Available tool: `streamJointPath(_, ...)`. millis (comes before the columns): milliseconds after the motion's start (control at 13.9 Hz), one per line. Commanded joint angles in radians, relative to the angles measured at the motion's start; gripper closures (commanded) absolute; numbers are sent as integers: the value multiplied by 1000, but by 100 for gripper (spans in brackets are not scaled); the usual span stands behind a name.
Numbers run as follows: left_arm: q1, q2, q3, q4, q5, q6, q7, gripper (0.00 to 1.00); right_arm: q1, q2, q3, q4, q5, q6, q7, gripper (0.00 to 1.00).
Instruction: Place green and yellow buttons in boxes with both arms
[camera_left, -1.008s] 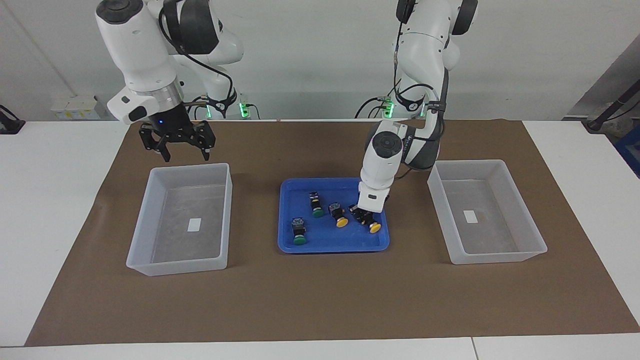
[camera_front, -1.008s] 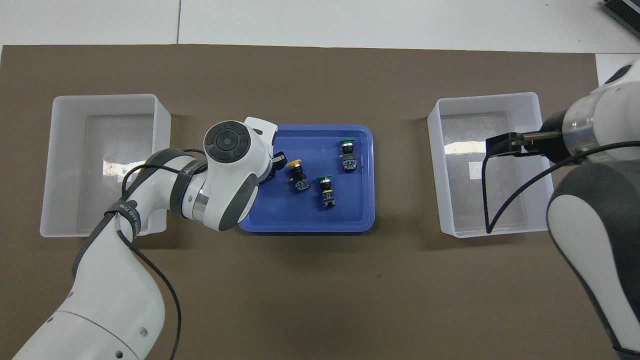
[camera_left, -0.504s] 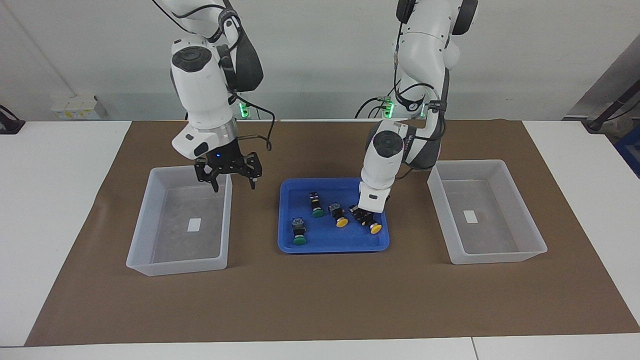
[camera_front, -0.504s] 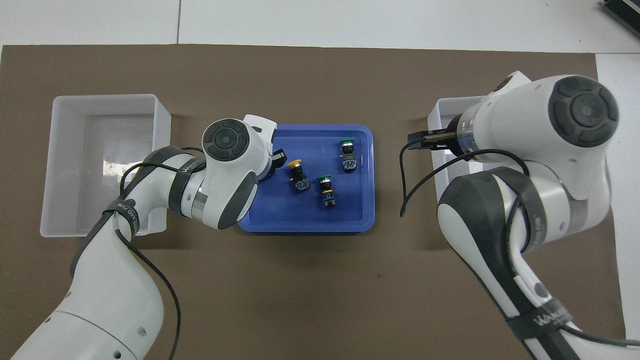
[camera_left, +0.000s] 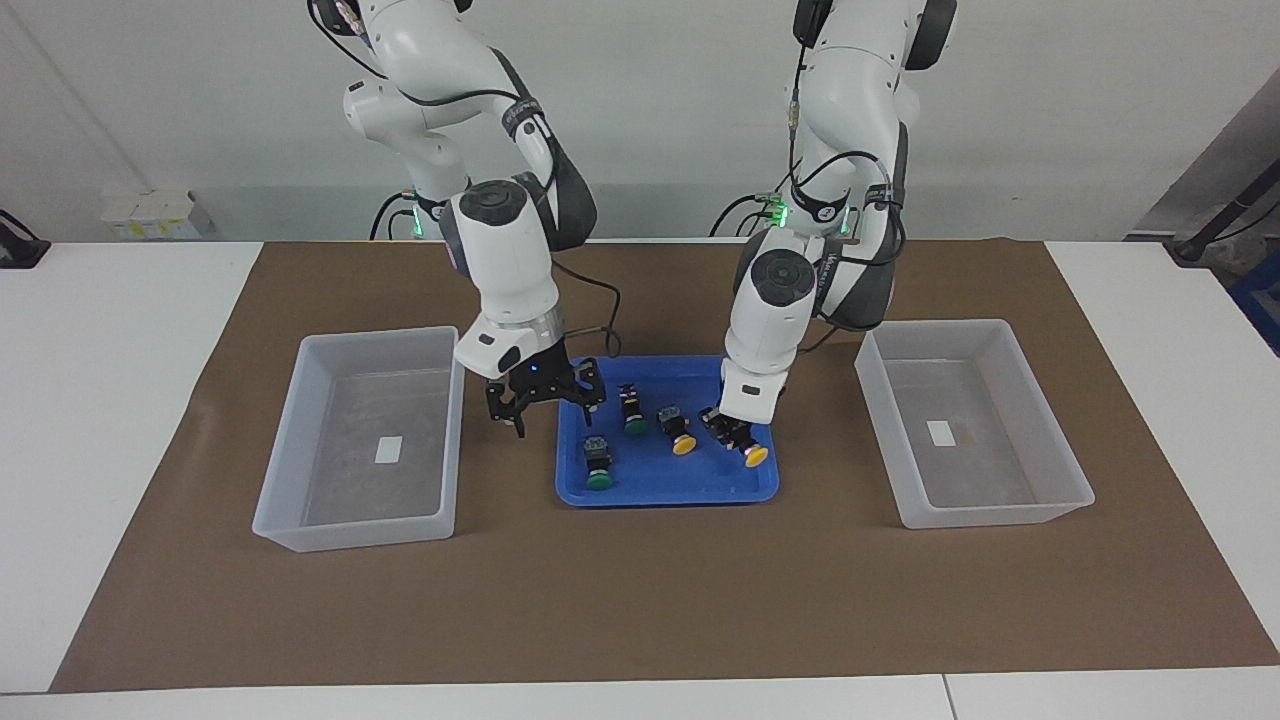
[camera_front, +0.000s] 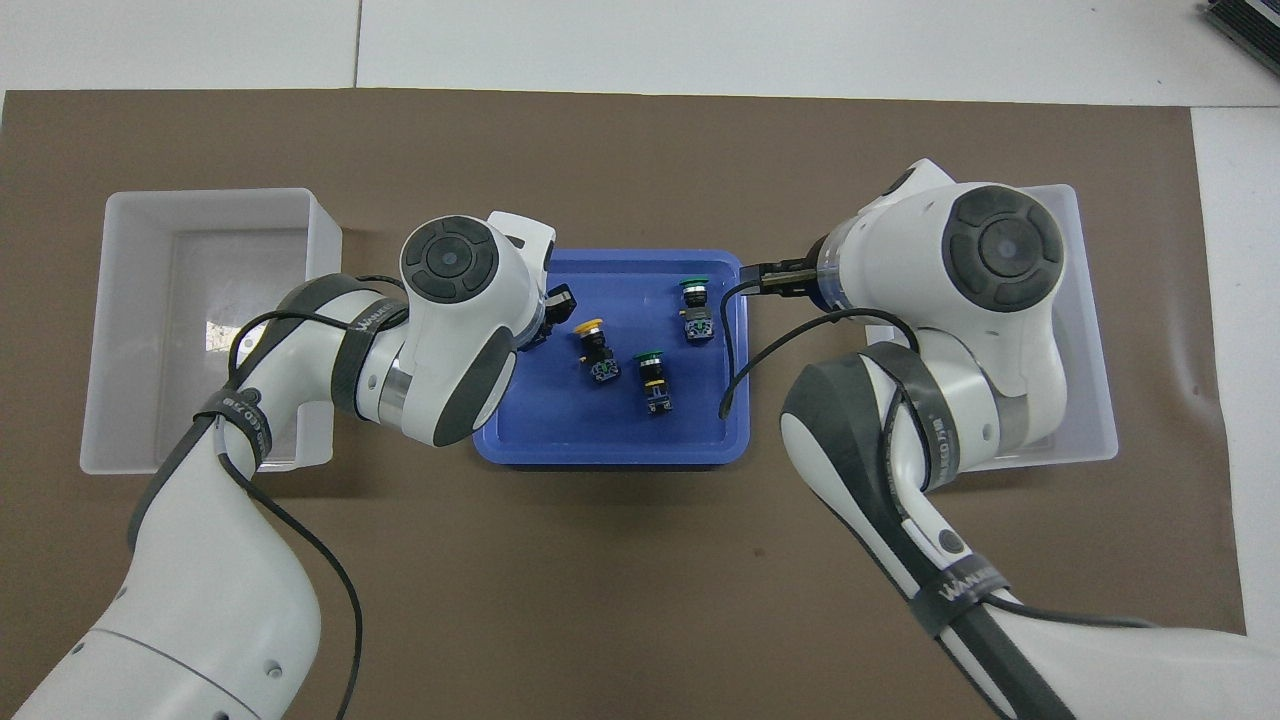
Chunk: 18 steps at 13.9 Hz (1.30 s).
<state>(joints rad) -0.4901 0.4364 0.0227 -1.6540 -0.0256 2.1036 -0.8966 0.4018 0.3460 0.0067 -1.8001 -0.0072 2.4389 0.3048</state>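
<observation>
Blue tray (camera_left: 760, 489): we see it between the two boxes, holding three loose buttons on its floor.
Green buttons: we count two, one (camera_left: 599, 463) toward the right arm's end of the tray, the other (camera_left: 632, 409) nearer to the robots.
Yellow buttons: one (camera_left: 679, 430) lies on its side beside the green pair; the other (camera_left: 745, 447) is in the left gripper's grasp.
Left gripper (camera_left: 728, 426): we see it rising just off the tray's floor, fingers closed on the black body of that yellow button.
Right gripper (camera_left: 548, 400): we see it over the tray's edge at the right arm's end, fingers spread wide, holding nothing.
Boxes: one (camera_left: 300, 470) at the right arm's end, one (camera_left: 1050, 440) at the left arm's end; we see only a white label in each.
</observation>
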Motion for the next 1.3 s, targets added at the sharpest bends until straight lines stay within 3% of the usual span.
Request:
streamJointPath(0, 50, 57, -3, 156, 1, -117, 46, 100, 18, 45, -4, 7, -11, 64, 14, 0)
streamJointPath(288, 171, 41, -9, 186, -8, -164, 230, 100, 54, 114, -4, 8, -107, 134, 141, 0)
streamJointPath(504, 267, 35, -10, 227, -8, -258, 413, 100, 68, 153, -2, 5, -203, 184, 204, 17)
streamJointPath(576, 298, 30, -10, 227, -10, -263, 460, 100, 68, 153, -2, 5, -211, 184, 204, 28)
streamJointPath(720, 350, 21, -10, 227, -29, -275, 559, 100, 66, 157, -2, -4, -217, 189, 200, 82)
streamJointPath(792, 378, 16, -9, 227, -39, -283, 608, 100, 66, 156, -2, -5, -217, 187, 200, 100)
streamJointPath(936, 422, 15, -7, 224, -40, -295, 710, 100, 69, 145, -2, 1, -217, 172, 211, 100)
streamJointPath(1224, 447, -21, 11, 174, -40, -292, 846, 100, -9, 10, -1, -2, -201, 88, 200, 100)
